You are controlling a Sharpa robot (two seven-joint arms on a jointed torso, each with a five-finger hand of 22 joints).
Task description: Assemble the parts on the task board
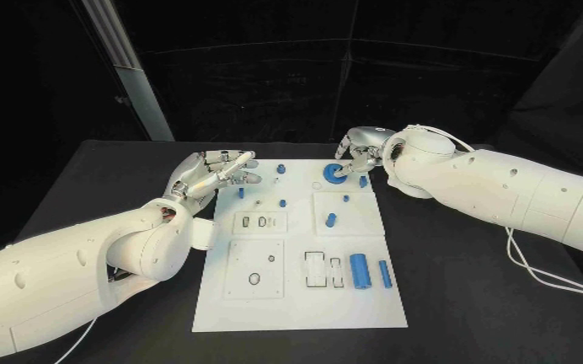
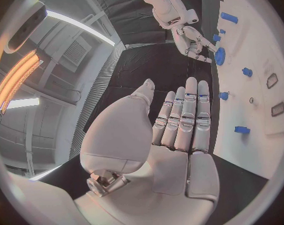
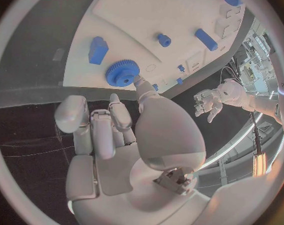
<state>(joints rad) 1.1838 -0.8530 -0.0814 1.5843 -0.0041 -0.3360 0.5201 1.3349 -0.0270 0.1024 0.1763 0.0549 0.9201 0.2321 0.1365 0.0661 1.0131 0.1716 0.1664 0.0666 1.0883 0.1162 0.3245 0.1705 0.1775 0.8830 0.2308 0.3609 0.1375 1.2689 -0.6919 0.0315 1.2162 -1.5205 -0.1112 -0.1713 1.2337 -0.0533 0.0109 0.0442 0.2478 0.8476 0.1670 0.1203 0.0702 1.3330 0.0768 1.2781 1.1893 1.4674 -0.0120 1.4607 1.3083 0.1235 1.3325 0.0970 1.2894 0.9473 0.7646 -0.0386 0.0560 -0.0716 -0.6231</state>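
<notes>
Board (image 1: 297, 297) on your worktop: right robot hand (image 1: 360, 152) touches the blue gear (image 1: 333, 173) without gripping, left robot hand (image 1: 215, 172) hovers empty, fingers straight.

The left hand (image 1: 209, 173) hovered with its palm flat and its fingers (image 2: 187, 116) stretched out straight and side by side, gripping nothing. The right hand (image 1: 359, 150) reached in from the opposite side, wrist bent, fingers (image 3: 101, 127) partly curled, thumb extended forward.

black table (image 1: 473, 297) | grey metal post (image 1: 121, 52) rising behind its far-left corner
</notes>
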